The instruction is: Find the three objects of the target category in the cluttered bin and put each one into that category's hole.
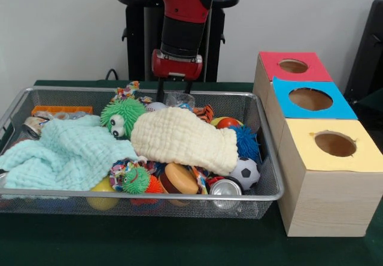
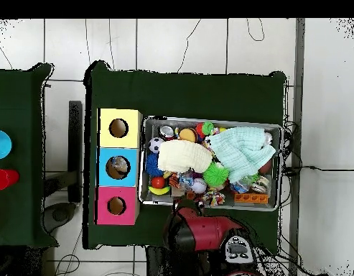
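Note:
The wire mesh bin [image 1: 137,196] is full of toys and cloths; it also shows in the overhead view [image 2: 212,120]. A see-through plastic bottle [image 1: 179,100] stands at the bin's back edge. My gripper [image 1: 176,92] is just behind it, open. Another see-through crumpled piece [image 1: 52,116] lies at the back left by a can; I cannot tell if it is a bottle. A third bottle is hidden. The blue-panelled hole [image 1: 310,99] is the middle of three on the wooden boxes [image 2: 118,167].
A cream cloth [image 1: 182,139] and a mint cloth [image 1: 66,152] cover much of the bin. A green spiky toy [image 1: 121,115], a small football [image 1: 245,172], a silver can [image 1: 225,187] and several balls lie around them. Red [image 1: 292,66] and yellow [image 1: 335,144] holes flank the blue one.

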